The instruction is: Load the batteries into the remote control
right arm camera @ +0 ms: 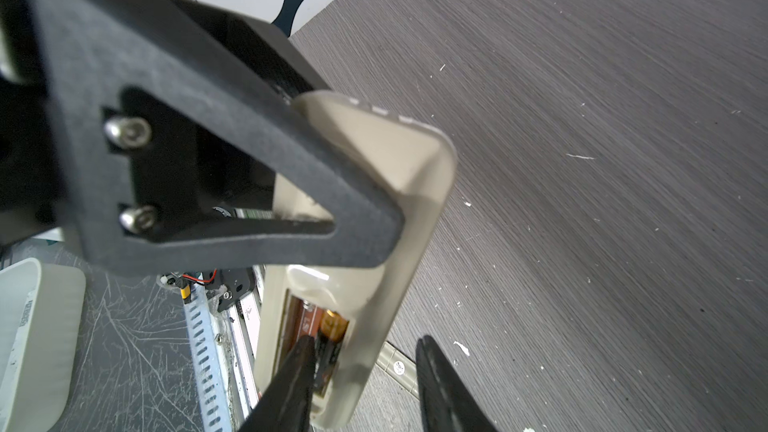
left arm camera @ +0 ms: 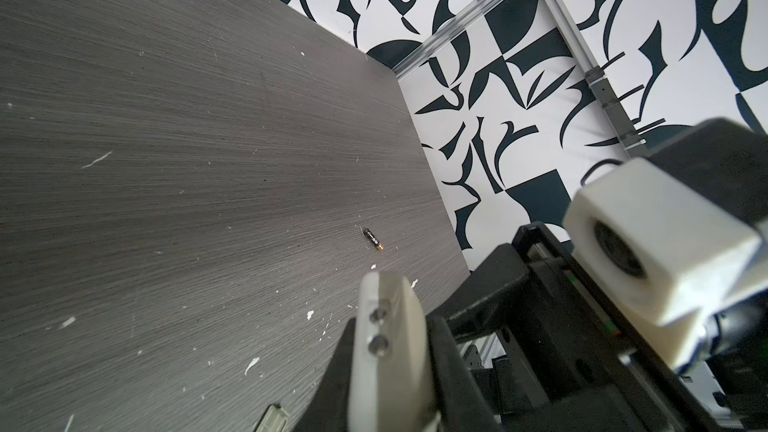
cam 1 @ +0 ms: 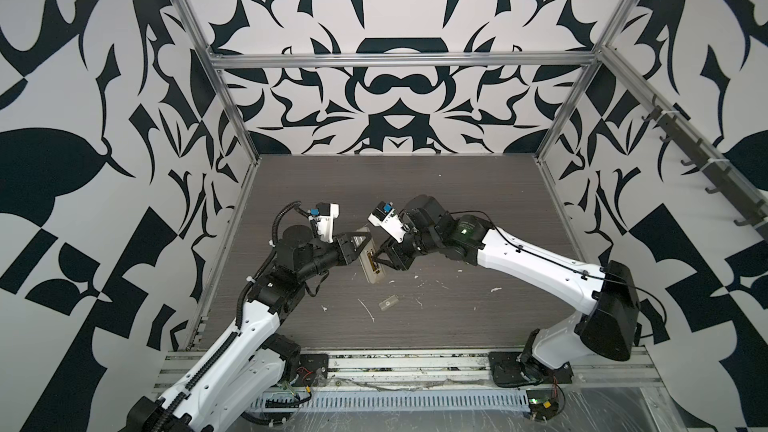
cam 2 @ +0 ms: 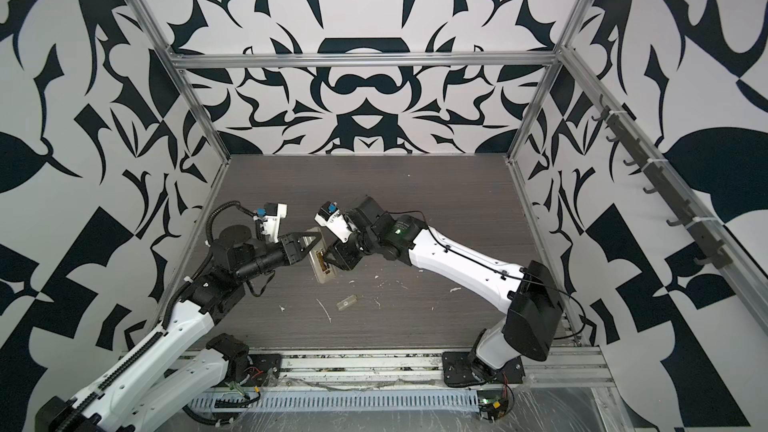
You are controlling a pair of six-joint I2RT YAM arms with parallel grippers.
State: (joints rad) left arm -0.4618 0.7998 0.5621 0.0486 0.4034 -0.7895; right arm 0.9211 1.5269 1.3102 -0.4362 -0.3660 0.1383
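Observation:
My left gripper is shut on the remote control, holding the white handset above the table, back side up. The remote shows its uncovered battery recess in the right wrist view. A dark battery with a brownish tip lies in that recess. My right gripper is open. One of its fingers presses beside that battery inside the recess, and the other hangs off the remote's outer side. Another battery lies loose on the table in the left wrist view.
A small translucent cover piece lies on the dark wood-grain table, nearer the front than the remote. White scraps dot the table near it. Patterned walls and aluminium rails enclose the table. Both arm bases sit on the front rail.

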